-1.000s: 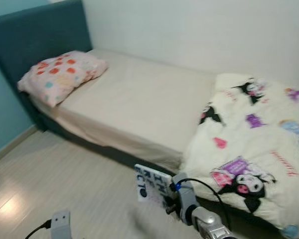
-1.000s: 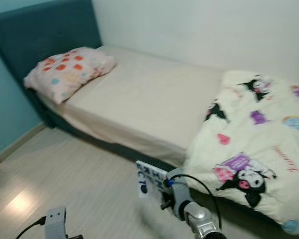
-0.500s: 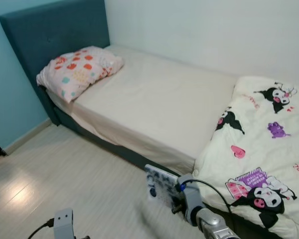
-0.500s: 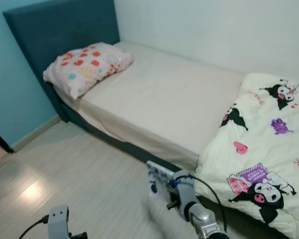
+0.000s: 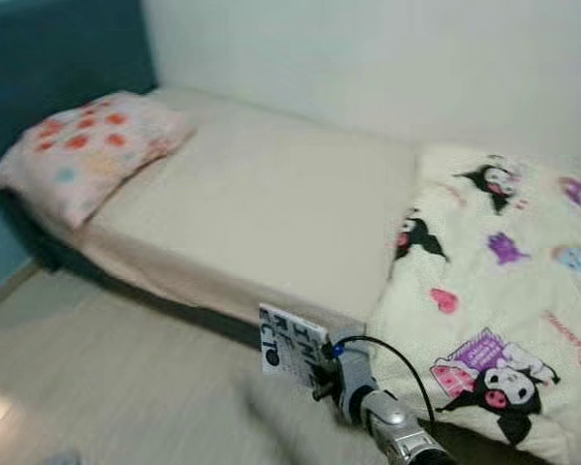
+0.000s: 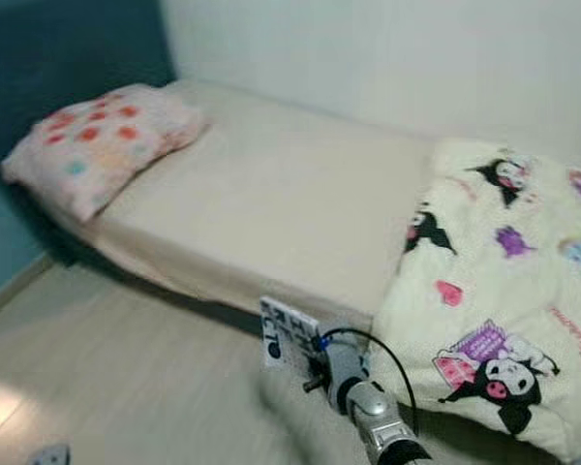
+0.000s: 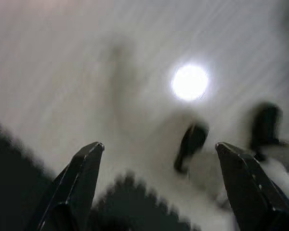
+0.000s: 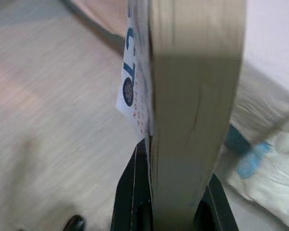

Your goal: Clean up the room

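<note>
My right gripper [image 5: 321, 376] is shut on a white book [image 5: 289, 352] with dark blue lettering, held upright over the floor just in front of the bed's near edge. In the right wrist view the book [image 8: 192, 91] stands edge-on between the two black fingers [image 8: 130, 192]. In the left wrist view my left gripper [image 7: 164, 159] is open with nothing between its fingers [image 7: 84, 168], pointing down at the pale blurred floor.
A bed [image 5: 271, 194] with a beige sheet lies ahead, against a white wall. A pink spotted pillow [image 5: 82, 150] rests by the dark teal headboard [image 5: 58, 58]. A cream cartoon-print blanket [image 5: 504, 291] covers the right part. Pale wood floor [image 5: 107, 387] spreads in front.
The whole picture has shifted left, so the camera turned right; the bed's headboard sits further left. The left arm's wrist has dropped almost out of the eye views. The book stays held.
</note>
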You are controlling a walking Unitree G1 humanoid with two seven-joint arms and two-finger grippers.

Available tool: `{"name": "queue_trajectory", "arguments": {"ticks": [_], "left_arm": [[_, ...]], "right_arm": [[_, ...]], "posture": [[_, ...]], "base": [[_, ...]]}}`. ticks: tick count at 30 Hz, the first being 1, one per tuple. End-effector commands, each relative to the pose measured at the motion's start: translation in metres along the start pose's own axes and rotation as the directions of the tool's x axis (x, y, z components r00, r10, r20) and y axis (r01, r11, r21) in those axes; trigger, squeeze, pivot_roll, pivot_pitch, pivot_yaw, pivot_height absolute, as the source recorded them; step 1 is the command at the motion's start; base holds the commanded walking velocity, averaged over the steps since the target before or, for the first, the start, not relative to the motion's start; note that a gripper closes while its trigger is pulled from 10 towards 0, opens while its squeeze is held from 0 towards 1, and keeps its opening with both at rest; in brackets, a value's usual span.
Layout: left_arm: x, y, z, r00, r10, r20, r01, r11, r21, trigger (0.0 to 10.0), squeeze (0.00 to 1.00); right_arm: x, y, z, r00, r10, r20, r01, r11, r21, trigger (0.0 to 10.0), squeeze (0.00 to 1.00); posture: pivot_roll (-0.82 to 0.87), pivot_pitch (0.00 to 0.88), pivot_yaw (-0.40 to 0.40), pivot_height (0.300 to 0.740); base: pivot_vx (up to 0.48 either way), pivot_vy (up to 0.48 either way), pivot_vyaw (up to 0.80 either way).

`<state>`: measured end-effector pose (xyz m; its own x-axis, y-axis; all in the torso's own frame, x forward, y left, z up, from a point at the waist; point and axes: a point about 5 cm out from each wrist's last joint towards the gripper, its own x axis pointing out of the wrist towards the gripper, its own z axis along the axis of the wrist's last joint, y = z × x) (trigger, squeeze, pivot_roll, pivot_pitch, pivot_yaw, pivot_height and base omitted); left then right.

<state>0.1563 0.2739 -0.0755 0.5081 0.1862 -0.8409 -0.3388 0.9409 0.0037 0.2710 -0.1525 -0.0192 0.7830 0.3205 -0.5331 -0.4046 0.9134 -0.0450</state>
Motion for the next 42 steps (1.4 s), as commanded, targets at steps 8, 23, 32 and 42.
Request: {"name": "queue_trajectory", "arguments": {"ticks": [8, 23, 32, 42], "left_arm": [[-0.004, 0.007, -0.021, 0.999, 0.001, -0.045, -0.001, 1.000, 0.002, 10.0, 0.00], [0.000, -0.017, -0.020, 0.999, -0.023, -0.048, 0.024, 1.000, 0.007, 10.0, 0.00], [0.001, -0.017, -0.019, 0.999, -0.024, -0.041, 0.025, 1.000, 0.013, 10.0, 0.00], [0.000, -0.017, -0.020, 0.999, -0.022, -0.045, 0.023, 1.000, 0.020, 10.0, 0.00]], "right_arm": [[0.000, -0.001, 0.001, 1.000, -0.017, 0.006, 0.016, 1.000, 0.017, 10.0, 0.00], [0.002, -0.001, 0.007, 0.999, -0.019, 0.042, 0.018, 0.999, 0.040, 10.0, 0.00], [0.006, 0.013, 0.023, 0.986, 0.103, 0.131, -0.107, 0.994, 0.025, 10.0, 0.00], [0.006, 0.007, 0.027, 0.987, 0.058, 0.153, -0.068, 0.996, 0.063, 10.0, 0.00]], "posture": [[-0.22, 0.095, -0.021, 0.740], [-0.22, 0.088, -0.012, 0.740], [-0.22, 0.084, -0.005, 0.740], [-0.22, 0.088, -0.004, 0.740]], "base": [[0.442, 0.000, 0.00], [0.442, 0.000, 0.21], [0.442, 0.000, 0.18], [0.442, 0.000, 0.24]]}}
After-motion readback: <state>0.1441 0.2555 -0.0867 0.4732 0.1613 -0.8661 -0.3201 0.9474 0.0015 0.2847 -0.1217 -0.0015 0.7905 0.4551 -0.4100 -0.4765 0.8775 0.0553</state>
